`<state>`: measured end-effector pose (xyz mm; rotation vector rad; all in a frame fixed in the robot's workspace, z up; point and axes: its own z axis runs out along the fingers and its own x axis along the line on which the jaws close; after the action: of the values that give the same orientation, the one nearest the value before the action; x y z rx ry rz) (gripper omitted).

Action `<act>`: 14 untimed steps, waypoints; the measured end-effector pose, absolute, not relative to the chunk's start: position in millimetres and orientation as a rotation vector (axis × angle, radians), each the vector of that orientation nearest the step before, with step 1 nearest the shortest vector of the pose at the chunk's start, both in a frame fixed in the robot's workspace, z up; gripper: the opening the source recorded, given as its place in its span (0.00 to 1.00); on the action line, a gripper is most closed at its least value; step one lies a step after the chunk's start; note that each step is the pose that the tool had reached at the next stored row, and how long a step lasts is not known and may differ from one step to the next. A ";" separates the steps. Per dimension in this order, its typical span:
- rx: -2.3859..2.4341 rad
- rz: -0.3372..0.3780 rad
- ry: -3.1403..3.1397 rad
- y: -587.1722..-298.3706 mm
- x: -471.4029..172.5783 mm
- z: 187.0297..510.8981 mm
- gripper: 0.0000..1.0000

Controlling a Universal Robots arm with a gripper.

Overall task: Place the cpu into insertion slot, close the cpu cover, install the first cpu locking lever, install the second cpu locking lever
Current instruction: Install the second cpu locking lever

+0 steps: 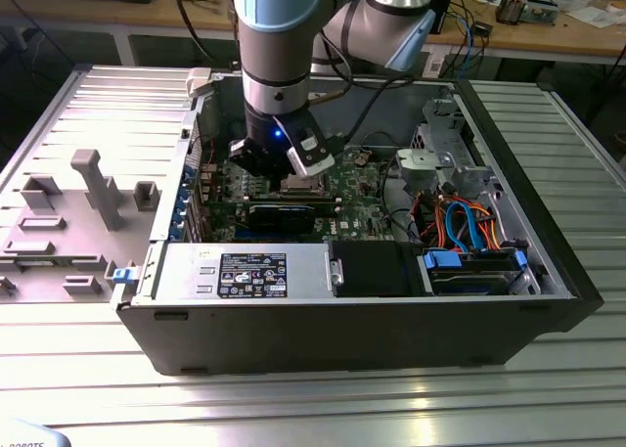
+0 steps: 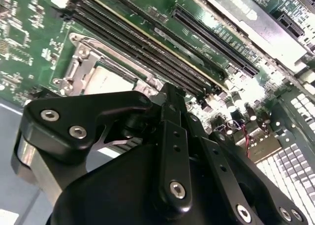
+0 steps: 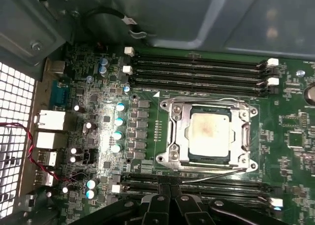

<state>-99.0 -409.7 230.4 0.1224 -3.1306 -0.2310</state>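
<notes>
The cpu (image 3: 210, 132) lies flat in the insertion slot (image 3: 166, 159) on the green board, its silver top showing. The cpu cover (image 3: 211, 105) is down around it as a metal frame. One thin locking lever (image 3: 216, 174) runs slantwise along the socket's edge nearest my gripper. My gripper (image 3: 169, 186) is shut, its black fingertips pressed together just beside that lever's end; whether they touch it is unclear. In the second wrist view my gripper (image 2: 170, 93) sits over the socket's edge, with the cpu (image 2: 106, 80) partly hidden behind it. The exterior view has my gripper (image 1: 293, 171) low inside the case over the socket.
Long memory slots (image 3: 197, 70) flank the socket on both sides. A long black card (image 1: 282, 215) lies close in front of it in the exterior view. A power supply (image 1: 245, 271), a drive cage with cables (image 1: 469, 232) and the case walls (image 1: 528, 173) hem the arm in.
</notes>
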 end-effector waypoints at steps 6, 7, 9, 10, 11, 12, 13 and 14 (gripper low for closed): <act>0.115 -0.231 -3.131 -409.8 -102.7 222.2 0.11; 0.114 -0.231 -3.131 -409.8 -103.0 220.4 0.11; 0.111 -0.235 -3.131 -409.8 -103.2 218.0 0.11; 0.110 -0.237 -3.131 -409.8 -103.2 217.2 0.11; 0.110 -0.240 -3.131 -409.8 -103.4 216.5 0.11; 0.109 -0.248 -3.130 -409.7 -103.6 216.2 0.11; 0.109 -0.259 -3.130 -409.7 -103.6 216.0 0.11; 0.109 -0.275 -3.128 -409.8 -103.6 216.0 0.11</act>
<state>-103.6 -409.8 216.0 0.1090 -3.1285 -0.2754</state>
